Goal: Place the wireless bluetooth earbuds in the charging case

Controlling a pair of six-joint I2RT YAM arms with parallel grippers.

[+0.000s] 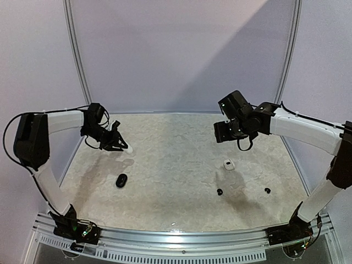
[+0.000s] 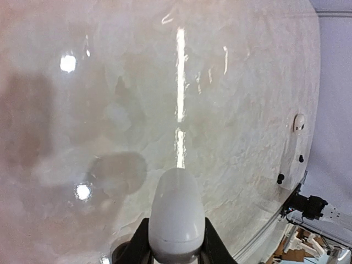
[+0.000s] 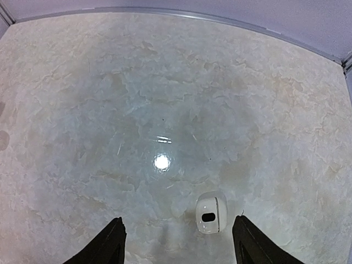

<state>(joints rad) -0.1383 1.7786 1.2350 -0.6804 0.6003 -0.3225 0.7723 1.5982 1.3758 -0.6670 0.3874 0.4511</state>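
Note:
My left gripper [image 1: 120, 144] is shut on a white pebble-shaped charging case [image 2: 177, 214] and holds it above the left side of the table; the case's tip [image 1: 128, 148] sticks out past the fingers. A second white case [image 1: 228, 164] with a dark slot lies on the table right of centre. My right gripper [image 3: 179, 234] hangs open above it, with the case [image 3: 210, 213] just inside the right finger. Two black earbuds [image 1: 220, 191] [image 1: 267, 190] lie apart near the front right, seen far off in the left wrist view as dots [image 2: 280, 179] [image 2: 301, 158]. No white earbuds show.
A black oval case [image 1: 121, 180] lies on the table at the front left, below my left gripper. The marbled tabletop [image 1: 176, 209] ends at a metal rail along the near edge, and pale walls close off the back and sides.

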